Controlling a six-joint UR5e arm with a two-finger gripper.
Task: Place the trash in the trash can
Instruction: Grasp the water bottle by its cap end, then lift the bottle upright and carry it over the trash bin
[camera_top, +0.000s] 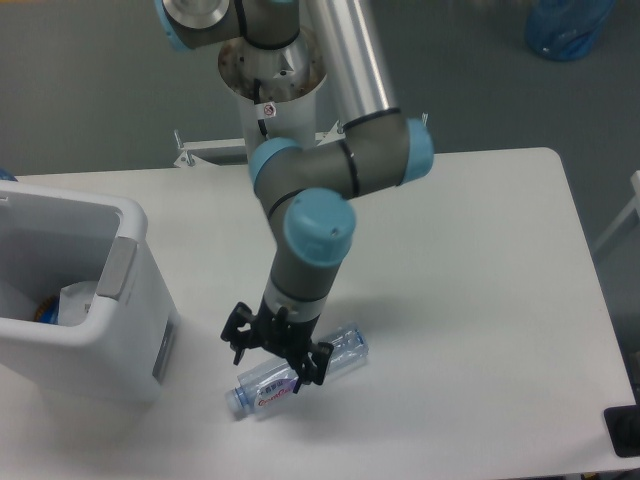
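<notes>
Camera: bottle (335, 351) flat on table, btwn spread fingers (240, 334).

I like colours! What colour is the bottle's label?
Blue-purple with a bit of pink, on the clear bottle; the fixed camera shows it.

A big white table (470, 260) holds two things. A clear squashed bottle (340, 350) lies on its side near the front. A white bin (130, 330) stands at the left, maybe past the edge.
</notes>
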